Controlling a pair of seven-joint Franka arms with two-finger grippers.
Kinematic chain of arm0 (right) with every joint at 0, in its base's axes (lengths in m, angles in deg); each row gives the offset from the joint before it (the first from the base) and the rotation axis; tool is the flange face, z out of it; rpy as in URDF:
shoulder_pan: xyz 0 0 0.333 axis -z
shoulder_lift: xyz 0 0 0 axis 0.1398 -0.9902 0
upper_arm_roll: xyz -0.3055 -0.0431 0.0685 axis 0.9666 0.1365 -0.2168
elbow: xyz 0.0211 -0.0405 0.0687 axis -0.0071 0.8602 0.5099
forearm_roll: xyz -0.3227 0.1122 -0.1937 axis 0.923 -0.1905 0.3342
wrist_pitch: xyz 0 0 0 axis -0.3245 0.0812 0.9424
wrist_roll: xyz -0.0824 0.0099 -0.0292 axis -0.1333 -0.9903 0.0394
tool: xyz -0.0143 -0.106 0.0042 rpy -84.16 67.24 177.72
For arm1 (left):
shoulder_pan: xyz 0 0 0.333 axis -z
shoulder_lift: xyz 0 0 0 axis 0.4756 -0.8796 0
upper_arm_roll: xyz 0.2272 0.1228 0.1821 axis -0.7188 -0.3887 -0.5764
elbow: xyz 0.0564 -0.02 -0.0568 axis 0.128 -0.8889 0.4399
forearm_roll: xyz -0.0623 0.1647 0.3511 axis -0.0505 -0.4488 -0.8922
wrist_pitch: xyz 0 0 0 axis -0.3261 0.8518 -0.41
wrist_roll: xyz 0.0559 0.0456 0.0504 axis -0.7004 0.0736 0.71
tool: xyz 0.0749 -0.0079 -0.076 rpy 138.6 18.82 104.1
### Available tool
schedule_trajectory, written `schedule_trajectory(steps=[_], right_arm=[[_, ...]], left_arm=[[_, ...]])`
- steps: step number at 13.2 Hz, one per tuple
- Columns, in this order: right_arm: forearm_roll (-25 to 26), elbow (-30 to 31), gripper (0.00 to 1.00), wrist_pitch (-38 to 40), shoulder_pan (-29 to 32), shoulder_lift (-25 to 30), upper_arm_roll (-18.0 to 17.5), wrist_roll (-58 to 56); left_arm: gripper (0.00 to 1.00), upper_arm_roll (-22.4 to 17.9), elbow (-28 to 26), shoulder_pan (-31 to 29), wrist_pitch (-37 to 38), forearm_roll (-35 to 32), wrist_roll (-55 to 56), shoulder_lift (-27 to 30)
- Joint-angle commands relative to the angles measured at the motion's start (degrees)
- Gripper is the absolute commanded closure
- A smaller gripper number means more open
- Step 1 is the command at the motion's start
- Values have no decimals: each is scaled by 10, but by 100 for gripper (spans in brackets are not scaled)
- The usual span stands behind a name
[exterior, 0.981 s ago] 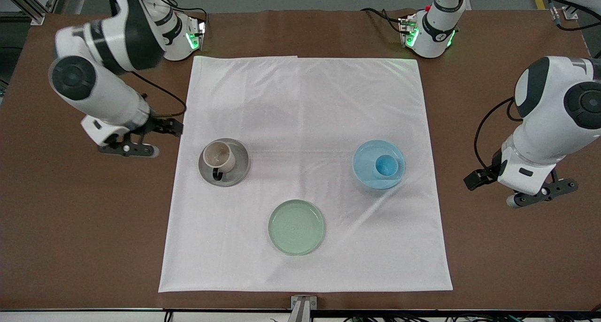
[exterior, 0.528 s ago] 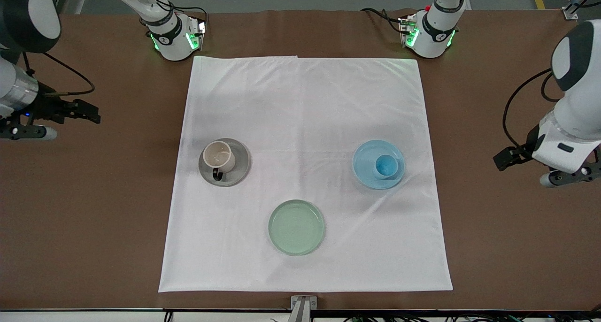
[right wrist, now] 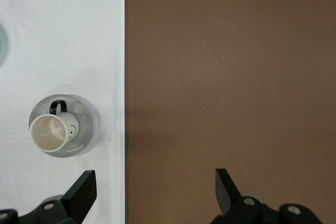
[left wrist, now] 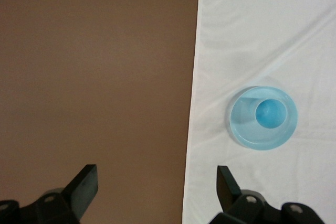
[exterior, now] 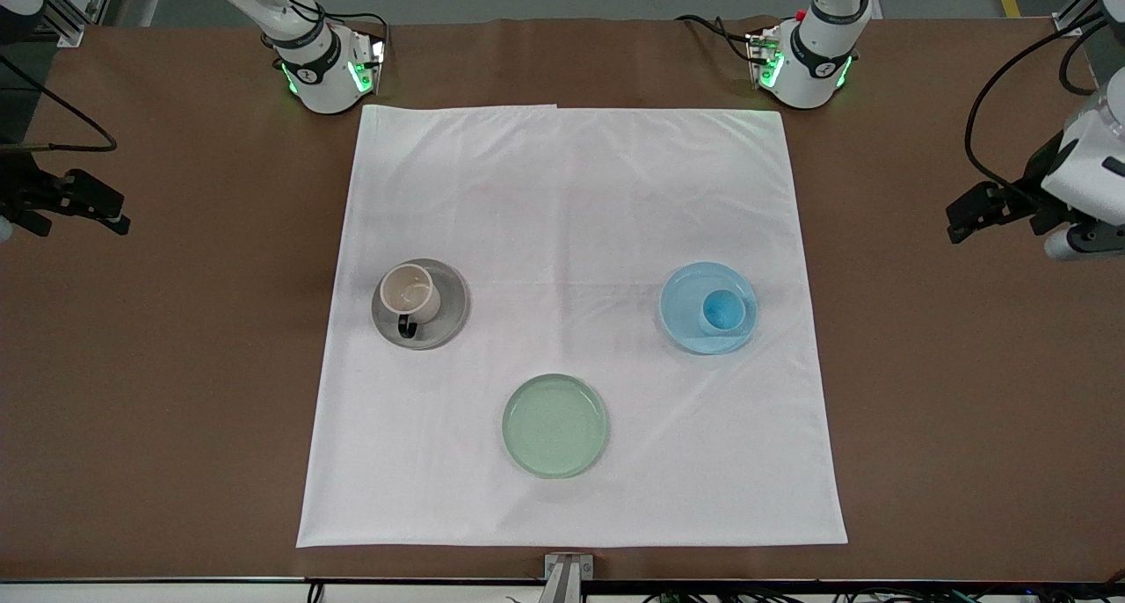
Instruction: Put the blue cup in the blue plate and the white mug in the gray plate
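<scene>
Both claws cut off at frame edges: left claw (left wrist: 155, 184), right claw (right wrist: 155, 184).

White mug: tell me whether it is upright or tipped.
Upright. The white mug stands on the gray plate, its round mouth facing up and its inside empty in the right wrist view.

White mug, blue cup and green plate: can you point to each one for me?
white mug (exterior: 410, 292): front view, on its cream inside.
blue cup (exterior: 722, 310): front view, on its bright blue inside.
pale green plate (exterior: 555, 425): front view, on its bare middle.
</scene>
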Motion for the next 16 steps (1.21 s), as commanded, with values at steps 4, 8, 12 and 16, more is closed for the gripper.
schedule_trajectory(steps=[4,8,12,16], right_arm=[[0,-39,0,10,2,-14,-2,4],[0,-47,0,10,2,-14,-2,3],[0,-68,0,11,3,-14,-2,4],[-1,-69,0,17,3,-14,-2,5]], left_arm=[[0,-118,-85,116,18,56,-50,93],[0,-119,-138,125,-11,56,-51,128],[0,-119,-94,108,1,53,-66,102],[0,-119,-58,107,33,46,-65,78]])
